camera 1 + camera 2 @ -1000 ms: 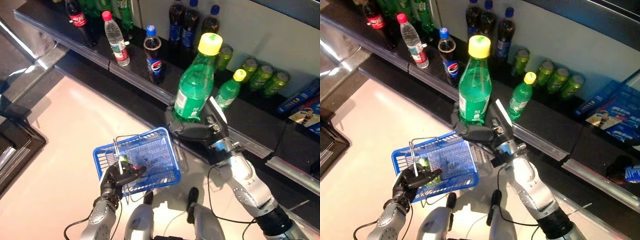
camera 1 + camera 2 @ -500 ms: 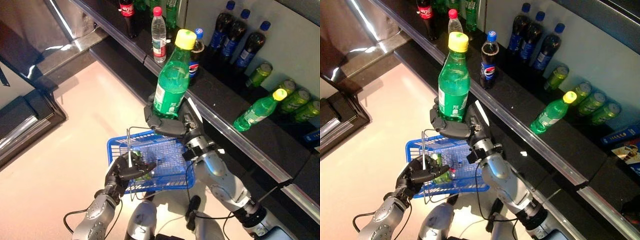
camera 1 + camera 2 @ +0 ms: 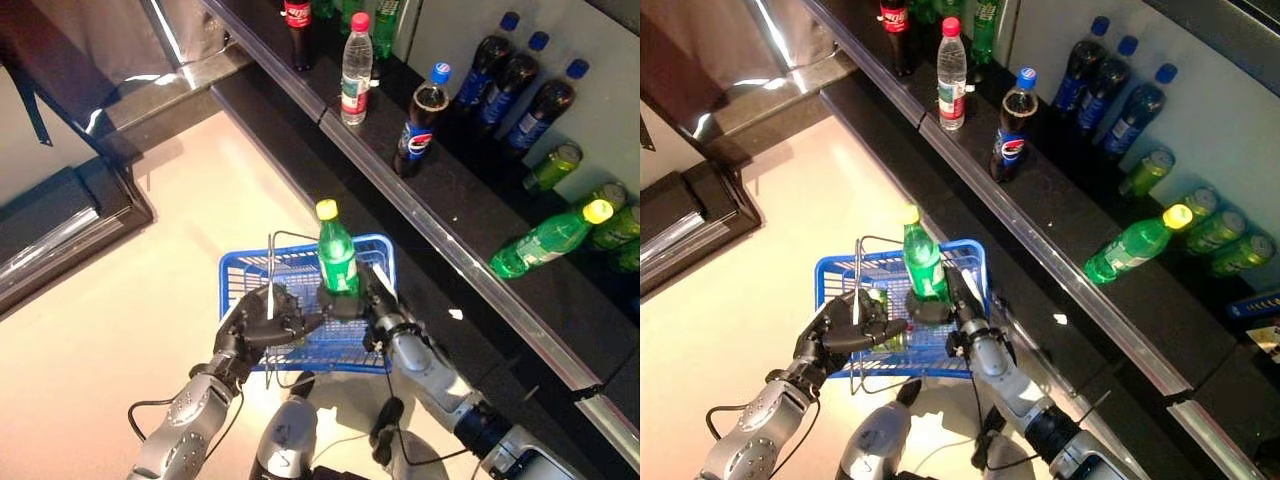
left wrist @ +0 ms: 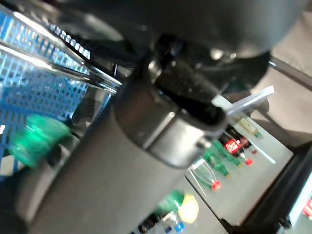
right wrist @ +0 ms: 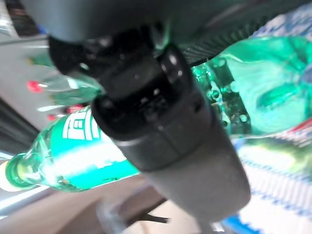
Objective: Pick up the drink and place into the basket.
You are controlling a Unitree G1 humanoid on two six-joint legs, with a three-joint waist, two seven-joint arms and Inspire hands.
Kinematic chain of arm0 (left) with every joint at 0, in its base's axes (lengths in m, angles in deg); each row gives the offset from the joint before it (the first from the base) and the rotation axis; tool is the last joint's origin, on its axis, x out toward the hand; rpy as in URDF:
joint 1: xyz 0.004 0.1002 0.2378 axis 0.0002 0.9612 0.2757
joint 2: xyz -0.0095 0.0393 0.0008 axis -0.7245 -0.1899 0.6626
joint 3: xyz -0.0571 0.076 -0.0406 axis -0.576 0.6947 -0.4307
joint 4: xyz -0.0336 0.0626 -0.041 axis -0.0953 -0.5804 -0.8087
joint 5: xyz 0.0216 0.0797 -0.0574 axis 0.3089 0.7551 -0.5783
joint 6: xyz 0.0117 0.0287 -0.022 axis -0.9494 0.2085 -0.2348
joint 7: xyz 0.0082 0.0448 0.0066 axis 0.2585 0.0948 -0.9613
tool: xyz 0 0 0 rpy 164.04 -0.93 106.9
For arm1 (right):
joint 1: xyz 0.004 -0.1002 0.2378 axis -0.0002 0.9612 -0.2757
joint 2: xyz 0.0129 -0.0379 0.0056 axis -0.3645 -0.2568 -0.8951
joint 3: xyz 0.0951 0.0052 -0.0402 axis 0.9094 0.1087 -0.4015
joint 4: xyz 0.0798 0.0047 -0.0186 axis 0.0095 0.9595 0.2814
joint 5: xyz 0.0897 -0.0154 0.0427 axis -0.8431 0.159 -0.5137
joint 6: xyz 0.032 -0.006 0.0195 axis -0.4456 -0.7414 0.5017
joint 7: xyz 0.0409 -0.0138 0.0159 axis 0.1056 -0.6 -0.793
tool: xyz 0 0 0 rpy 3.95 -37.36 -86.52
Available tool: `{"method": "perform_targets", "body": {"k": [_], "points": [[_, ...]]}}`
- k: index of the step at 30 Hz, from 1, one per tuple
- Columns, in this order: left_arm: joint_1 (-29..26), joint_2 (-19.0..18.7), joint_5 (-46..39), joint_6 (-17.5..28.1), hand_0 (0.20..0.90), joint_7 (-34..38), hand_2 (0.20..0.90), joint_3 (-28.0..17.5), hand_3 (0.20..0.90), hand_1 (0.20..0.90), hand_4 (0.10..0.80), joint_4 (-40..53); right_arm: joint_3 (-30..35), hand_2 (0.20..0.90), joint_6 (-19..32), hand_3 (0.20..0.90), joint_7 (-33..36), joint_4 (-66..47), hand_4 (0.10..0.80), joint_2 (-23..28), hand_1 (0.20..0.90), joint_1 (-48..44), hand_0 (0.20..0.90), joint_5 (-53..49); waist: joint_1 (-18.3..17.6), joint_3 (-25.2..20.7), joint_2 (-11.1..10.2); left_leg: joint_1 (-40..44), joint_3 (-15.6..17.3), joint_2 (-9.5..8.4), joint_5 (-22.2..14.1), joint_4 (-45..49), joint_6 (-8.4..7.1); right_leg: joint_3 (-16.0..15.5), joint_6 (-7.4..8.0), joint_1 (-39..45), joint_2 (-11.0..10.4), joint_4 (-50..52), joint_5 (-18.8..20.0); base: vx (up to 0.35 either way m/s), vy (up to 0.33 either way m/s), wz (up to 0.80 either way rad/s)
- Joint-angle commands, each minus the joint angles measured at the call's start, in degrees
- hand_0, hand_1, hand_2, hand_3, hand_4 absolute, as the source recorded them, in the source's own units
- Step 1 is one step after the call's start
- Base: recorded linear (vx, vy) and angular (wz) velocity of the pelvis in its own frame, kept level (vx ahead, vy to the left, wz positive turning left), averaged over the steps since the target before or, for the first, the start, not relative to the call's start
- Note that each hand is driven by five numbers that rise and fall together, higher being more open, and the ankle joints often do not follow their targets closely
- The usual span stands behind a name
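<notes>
Where it rode high, bottle (image 3: pixel 336 255) now nears basket (image 3: pixel 380 250).

A pale, cream-coloured floor (image 3: pixel 120 300) is spreading across the lower left, catching soft glare. A long black shelf (image 3: pixel 470 215) with a shiny metal front edge is running diagonally across the scene, backed by a light grey wall (image 3: pixel 600 40). At the left, a dark glossy cabinet (image 3: pixel 60 215) is reflecting bright streaks of light.

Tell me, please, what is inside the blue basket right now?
The green bottle is still being lowered over the blue basket, gripped low by the right hand. The left hand holding the wire handles hides part of the floor.
</notes>
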Motion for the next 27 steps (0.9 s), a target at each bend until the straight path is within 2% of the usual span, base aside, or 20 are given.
{"method": "perform_targets", "body": {"k": [1, 4, 8, 15, 19, 23, 27], "points": [[-6.63, -0.68, -5.33, 11.64, 0.3, -12.6, 0.3, -1.54, 0.2, 0.3, 0.1, 18.7, -3.17, 0.3, 9.32, 0.2, -1.79, -2.87, 0.1, -7.06, 0.3, -3.95, 0.3, 5.1, 0.38, -12.28, -1.73, -3.42, -0.11, -1.12, 0.94, 4.51, 1.95, -0.58, -0.35, 7.68, -2.24, -2.6, -0.85, 0.047, -0.028, 0.17], [-7.35, -0.43, -7.96, 8.97, 0.3, -18.0, 0.3, -1.0, 0.2, 0.3, 0.1, 20.65, -3.23, 0.3, 9.99, 0.2, -0.57, 0.97, 0.1, -8.67, 0.3, -5.56, 0.3, 4.84, 1.69, -12.38, -1.93, -3.43, -1.04, -1.37, 0.85, 4.96, 1.85, -1.5, -0.38, 8.36, -2.41, -2.56, -0.85, 0.076, -0.03, 0.16], [-8.23, -0.01, -10.4, 6.61, 0.3, -21.53, 0.3, -1.12, 0.2, 0.3, 0.1, 21.85, -2.81, 0.3, 9.12, 0.2, 0.8, 4.43, 0.1, -10.15, 0.3, -6.52, 0.3, 4.62, 2.54, -12.29, -2.11, -3.75, -1.62, -1.76, 0.71, 5.81, 1.82, -2.11, -0.36, 8.49, -2.52, -1.94, -0.95, 0.076, -0.014, 0.11], [-9.03, -0.89, -12.96, 4.7, 0.3, -23.51, 0.3, -3.15, 0.2, 0.3, 0.1, 22.73, -2.48, 0.3, 6.18, 0.2, 0.31, 11.36, 0.1, -11.29, 0.3, -5.57, 0.3, 1.3, 3.61, -11.56, -2.46, -4.74, -2.21, -2.27, 0.58, 6.73, 1.83, -2.8, -0.09, 8.2, -2.75, -1.38, -0.97, 0.044, -0.016, 0.11], [-9.49, -2.07, -9.16, 6.79, 0.3, -25.59, 0.3, -4.65, 0.2, 0.3, 0.1, 23.58, -1.1, 0.3, 5.07, 0.2, -2.22, 19.22, 0.1, -12.8, 0.3, -4.73, 0.3, -6.33, 4.54, -10.6, -2.88, -5.27, -2.52, -2.39, 0.43, 7.09, 1.86, -3.14, -0.19, 8.06, -2.54, -1.23, -1.05, 0.022, -0.041, 0.07], [-9.93, -3.74, -8.4, 6.73, 0.3, -27.01, 0.3, -6.46, 0.2, 0.3, 0.1, 24.32, 1.51, 0.3, 3.32, 0.2, -4.43, 28.13, 0.1, -14.34, 0.3, -4.4, 0.3, -12.42, 5.41, -9.63, -3.04, -5.71, -2.8, -2.41, 0.46, 7.13, 1.84, -3.42, -0.24, 7.93, -2.19, -1.22, -1.03, 0.003, -0.046, 0.05], [-10.7, -4.91, -9.48, 5.65, 0.3, -27.36, 0.3, -7.57, 0.2, 0.3, 0.1, 24.9, 3.75, 0.3, -2.14, 0.2, -6.83, 36.26, 0.1, -15.4, 0.3, -5.84, 0.3, -16.38, 6.32, -8.53, -3.42, -6.2, -3.15, -2.36, 0.73, 6.99, 1.76, -3.74, -0.19, 7.89, -1.87, -1.44, -0.74, -0.005, -0.061, 0.0]]}}
